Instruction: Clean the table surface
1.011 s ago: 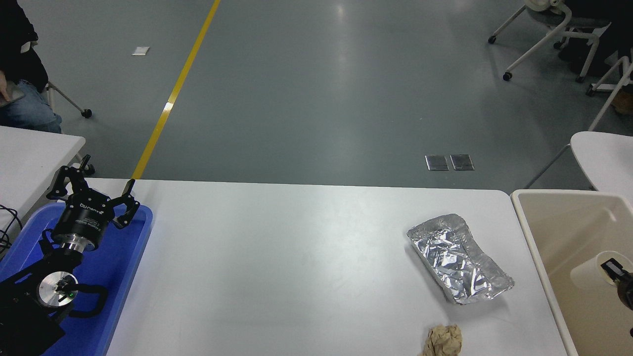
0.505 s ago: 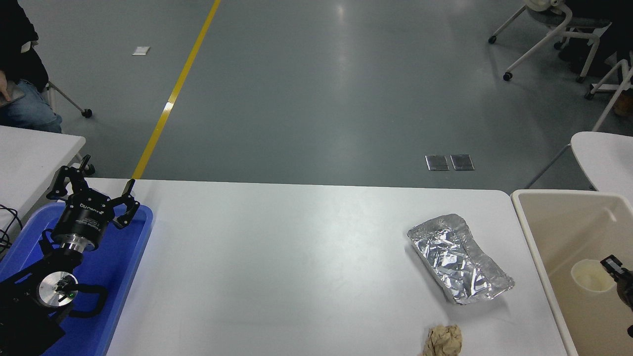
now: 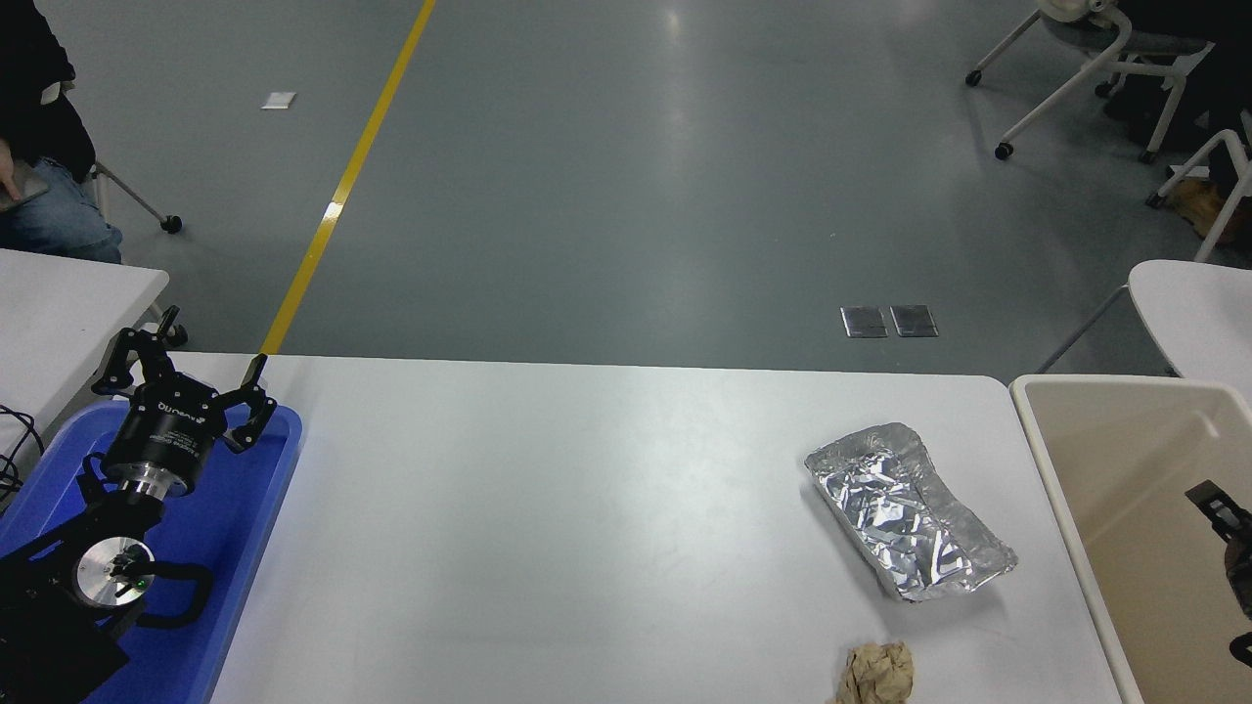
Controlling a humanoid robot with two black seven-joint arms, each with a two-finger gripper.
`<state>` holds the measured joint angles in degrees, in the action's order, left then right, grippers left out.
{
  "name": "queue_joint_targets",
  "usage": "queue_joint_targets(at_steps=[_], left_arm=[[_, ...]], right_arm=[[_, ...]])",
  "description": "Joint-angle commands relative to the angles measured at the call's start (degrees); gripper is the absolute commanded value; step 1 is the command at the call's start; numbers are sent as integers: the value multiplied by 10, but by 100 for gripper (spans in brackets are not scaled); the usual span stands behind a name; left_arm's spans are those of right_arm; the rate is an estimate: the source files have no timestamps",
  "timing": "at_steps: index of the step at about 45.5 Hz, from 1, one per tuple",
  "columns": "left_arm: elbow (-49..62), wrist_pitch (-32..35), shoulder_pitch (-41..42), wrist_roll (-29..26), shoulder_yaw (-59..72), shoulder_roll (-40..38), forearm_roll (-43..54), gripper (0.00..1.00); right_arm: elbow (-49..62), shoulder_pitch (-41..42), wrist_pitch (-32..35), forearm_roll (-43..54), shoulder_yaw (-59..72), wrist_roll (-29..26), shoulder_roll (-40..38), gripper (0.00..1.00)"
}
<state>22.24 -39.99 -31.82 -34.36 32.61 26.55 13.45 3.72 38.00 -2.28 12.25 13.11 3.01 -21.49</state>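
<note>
A crumpled brown paper wad (image 3: 877, 674) lies at the near edge of the table surface (image 3: 548, 508), with 1 crushed foil tray (image 3: 907, 508) just beyond it. At right, the right gripper (image 3: 1230, 533) hangs over the beige bin (image 3: 1135, 528), its finger state impossible to tell; the pale cup seen there 0.5 seconds ago is gone. At left, the left gripper (image 3: 184, 391), fingers spread, is parked over a blue tray (image 3: 245, 518).

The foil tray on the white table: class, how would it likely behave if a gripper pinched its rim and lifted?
The foil tray looks thin and creased, so it is probably light and would likely dent or fold. Its shiny rim may slip.
</note>
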Motion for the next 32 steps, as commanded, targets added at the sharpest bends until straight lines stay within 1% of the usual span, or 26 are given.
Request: queue_joint_targets(at_steps=[1, 10, 19, 32], left_arm=[[0, 0, 0, 0, 0, 0, 0, 100], [0, 0, 0, 0, 0, 0, 0, 100], [0, 0, 0, 0, 0, 0, 0, 100], [0, 0, 0, 0, 0, 0, 0, 100]], right_arm=[[-1, 37, 0, -1, -92, -2, -3, 98], [-3, 51, 0, -1, -160, 0, -4, 98], [-3, 73, -1, -1, -174, 1, -5, 98], [0, 127, -3, -2, -179, 5, -13, 98]])
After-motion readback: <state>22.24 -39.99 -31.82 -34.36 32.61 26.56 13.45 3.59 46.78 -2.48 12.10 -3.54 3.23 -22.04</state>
